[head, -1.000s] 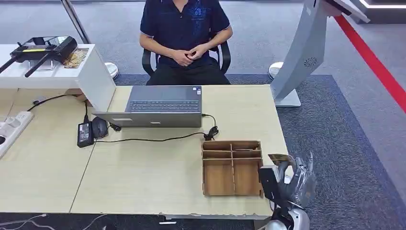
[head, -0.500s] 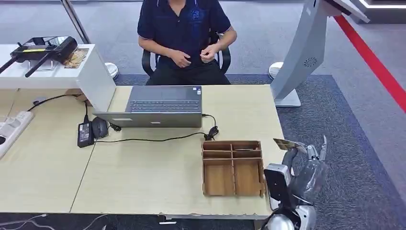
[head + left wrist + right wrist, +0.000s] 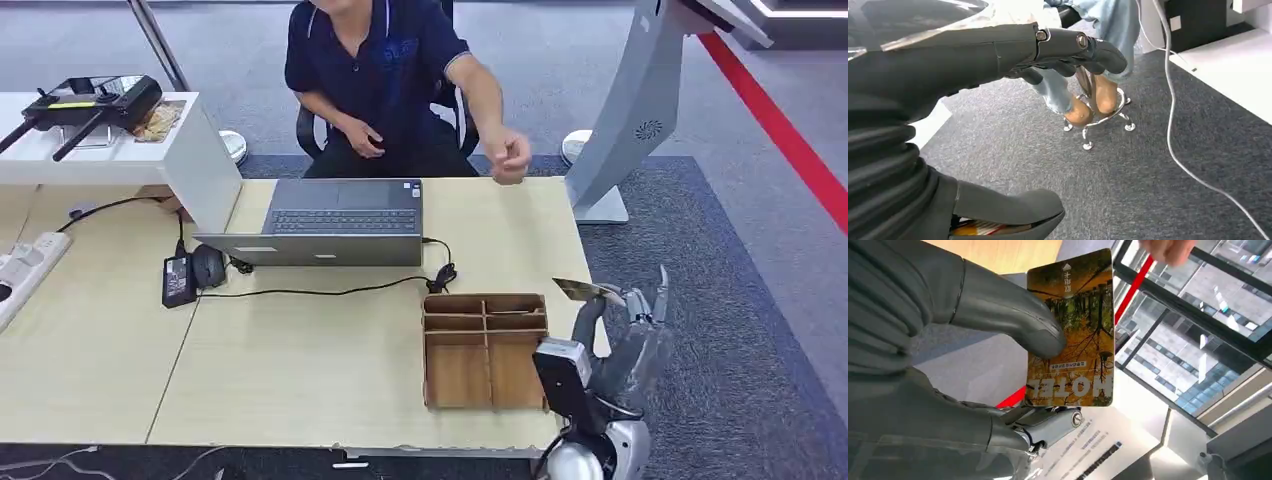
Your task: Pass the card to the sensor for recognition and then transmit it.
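The card (image 3: 577, 290) is pinched by the right robot hand (image 3: 625, 335), raised just off the right edge of the table (image 3: 300, 370), beyond the near right corner. In the right wrist view the card (image 3: 1070, 330) is seen face-on, an orange forest print with "HOTEL" lettering, pressed by the thumb (image 3: 1008, 320) on its face with the fingers behind it. The left robot hand (image 3: 998, 55) is seen over grey carpet, holding nothing, fingers extended and apart from the thumb.

The table is light wood, standing on dark grey carpet (image 3: 720, 330); a red barrier belt (image 3: 790, 140) runs at the far right.

A wooden compartment tray (image 3: 485, 348) sits on the table just left of the right robot hand. A grey laptop (image 3: 335, 222) lies further off, with a black cable (image 3: 320, 292), a mouse (image 3: 208, 265) and a power adapter (image 3: 177, 280) to its left. A seated person (image 3: 385, 80) is at the far side, one hand (image 3: 510, 160) reaching out over the table's far right edge. A grey kiosk stand (image 3: 630, 110) rises at the far right.
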Robot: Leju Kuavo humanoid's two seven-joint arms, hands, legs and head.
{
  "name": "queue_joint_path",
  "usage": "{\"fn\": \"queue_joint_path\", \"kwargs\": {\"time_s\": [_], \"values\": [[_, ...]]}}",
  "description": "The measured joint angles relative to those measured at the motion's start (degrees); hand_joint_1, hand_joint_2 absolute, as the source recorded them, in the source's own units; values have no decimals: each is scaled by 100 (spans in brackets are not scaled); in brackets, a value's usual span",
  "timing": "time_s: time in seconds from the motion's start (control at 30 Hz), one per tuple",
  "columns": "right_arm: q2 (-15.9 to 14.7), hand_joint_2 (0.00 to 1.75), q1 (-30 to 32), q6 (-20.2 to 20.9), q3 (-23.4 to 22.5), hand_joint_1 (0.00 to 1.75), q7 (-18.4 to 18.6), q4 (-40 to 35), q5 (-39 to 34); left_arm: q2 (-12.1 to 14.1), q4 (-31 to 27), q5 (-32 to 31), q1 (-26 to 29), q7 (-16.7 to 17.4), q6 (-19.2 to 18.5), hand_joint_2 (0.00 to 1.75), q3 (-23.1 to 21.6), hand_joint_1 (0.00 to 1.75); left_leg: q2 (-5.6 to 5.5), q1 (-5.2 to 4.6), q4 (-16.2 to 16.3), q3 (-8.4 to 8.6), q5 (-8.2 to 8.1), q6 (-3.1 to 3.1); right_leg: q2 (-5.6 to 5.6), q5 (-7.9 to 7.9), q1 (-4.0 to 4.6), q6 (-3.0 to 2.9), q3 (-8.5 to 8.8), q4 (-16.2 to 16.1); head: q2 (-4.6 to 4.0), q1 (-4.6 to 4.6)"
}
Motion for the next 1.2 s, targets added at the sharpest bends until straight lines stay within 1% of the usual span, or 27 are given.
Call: {"fn": "queue_joint_path", "kwargs": {"time_s": [0.5, 0.73, 1.17, 1.2], "values": [[-42, 175, -77, 0, 416, 175, 133, 28, 72, 7, 0, 2, -2, -79, 0, 175, -53, 0, 0, 0, 0, 0, 0, 0, 0, 0, 0, 0, 0, 0, 0, 0], [-68, 175, -117, 2, 616, 175, 295, 29, 120, 9, 2, 7, -1, -135, 0, 175, -100, 0, 0, 0, 0, 0, 0, 0, 0, 0, 0, 0, -1, 0, 0, 0], [-81, 175, -132, 0, 691, 175, 420, 28, 149, 11, 2, 26, -1, -158, 0, 175, -131, 0, 0, 0, 0, 0, 0, 0, 0, 0, 0, 0, -2, 0, 0, 0], [-81, 175, -132, 0, 691, 119, 420, 28, 151, 11, 2, 26, -1, -160, 0, 175, -131, 0, 0, 0, 0, 0, 0, 0, 0, 0, 0, 0, -2, 0, 0, 0]]}}
